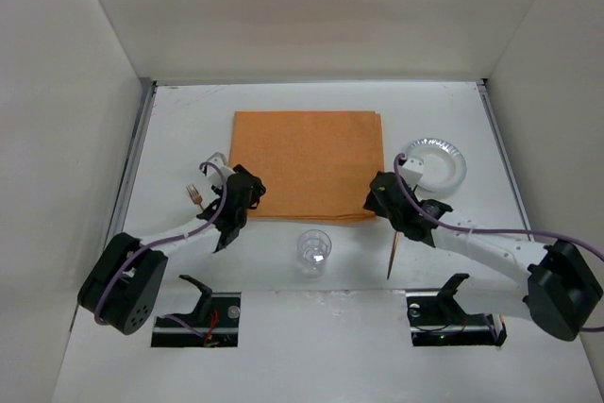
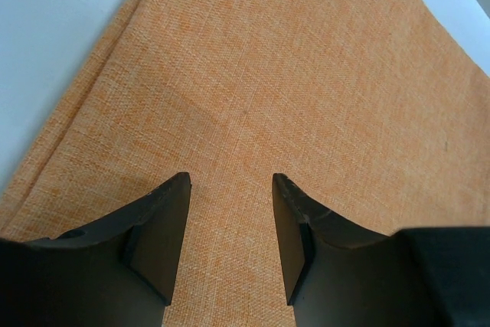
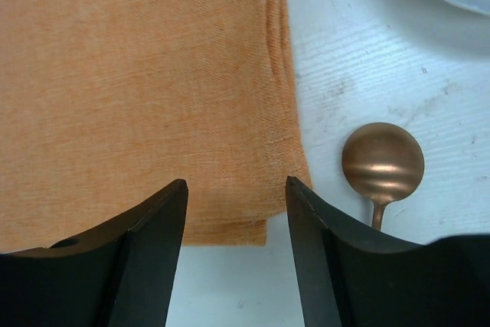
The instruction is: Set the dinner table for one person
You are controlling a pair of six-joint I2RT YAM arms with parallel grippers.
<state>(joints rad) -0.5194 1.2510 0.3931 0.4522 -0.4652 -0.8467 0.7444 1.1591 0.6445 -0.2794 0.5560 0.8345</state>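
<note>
Top view: the white tabletop (image 1: 189,129) fills the scene, under both arms. The left claw (image 1: 250,191) hangs open over the near left corner of an orange mat (image 1: 307,162). A fork (image 1: 195,195) lies just to the left of this claw. The right claw (image 1: 377,197) hangs open over the mat's near right corner. A silver plate (image 1: 436,162) sits beyond it to the right. A spoon (image 1: 393,254) lies partly under this claw, and a clear glass (image 1: 313,250) stands between the two arms, nearer their bases.

Left wrist view: the left claw's two dark fingers (image 2: 164,227) stand apart with nothing between them. Orange weave lies below and ahead, and bare tabletop shows to the left.

Right wrist view: the right claw's fingers (image 3: 153,243) are spread and empty over the mat's corner. The spoon's round bowl rests on the tabletop just right of the right finger. The plate's rim shows ahead, far right.
</note>
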